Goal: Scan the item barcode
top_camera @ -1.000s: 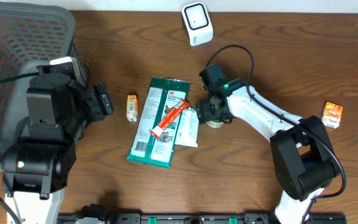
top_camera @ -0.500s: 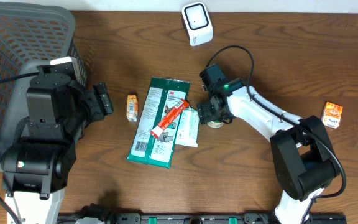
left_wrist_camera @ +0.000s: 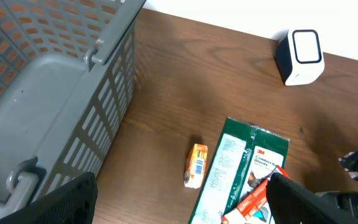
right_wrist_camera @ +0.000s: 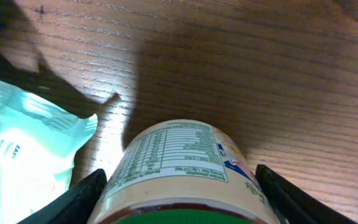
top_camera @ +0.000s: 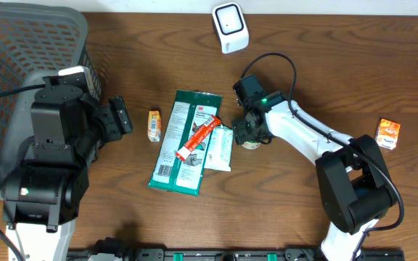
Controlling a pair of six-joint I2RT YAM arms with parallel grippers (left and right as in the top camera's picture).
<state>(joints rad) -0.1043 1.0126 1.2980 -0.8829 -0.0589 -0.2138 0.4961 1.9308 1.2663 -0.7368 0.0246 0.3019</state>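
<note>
Beside the pale packet (top_camera: pixel 220 148), right arm (top_camera: pixel 303 134) reaching low, right pincer (right_wrist_camera: pixel 178 199) straddling the jar (right_wrist_camera: pixel 179 155), grip uncertain.

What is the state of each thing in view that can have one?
left gripper, open and empty.
right gripper, fingers either side of the jar; grip unclear.
jar, between those fingers.
green 3M packet, lying flat.
red stick pack, lying across the packet.
pale pouch, lying flat beside the jar.
left orange carton, lying flat.
barcode scanner, standing upright.
basket, upright, nothing seen inside.
</note>
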